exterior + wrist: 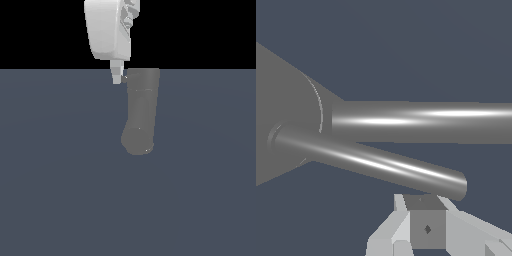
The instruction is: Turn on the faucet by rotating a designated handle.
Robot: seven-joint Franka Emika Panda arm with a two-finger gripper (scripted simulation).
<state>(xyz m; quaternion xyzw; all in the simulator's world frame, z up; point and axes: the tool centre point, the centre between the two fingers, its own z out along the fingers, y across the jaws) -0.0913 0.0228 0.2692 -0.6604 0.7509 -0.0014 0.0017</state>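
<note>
Faucet (pixel 141 112) handle (pixel 371 162) lies just beside hand (pixel 117 77).

A flat, plain slate-blue floor (pixel 60 190) fills the lower part of the exterior view, meeting black at a straight horizon. Only the dark-grey faucet (pixel 141 112) stands on it, its rounded end nearest the viewer.

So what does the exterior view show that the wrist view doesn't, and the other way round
Only the exterior view shows the whole faucet, slightly bent with a rounded end, and the white arm above it. Only the wrist view shows two shiny rods up close, the nearer one being the handle, ending just beyond a finger of the tool. Both show the faucet body, the tool beside it and the grey floor.
</note>
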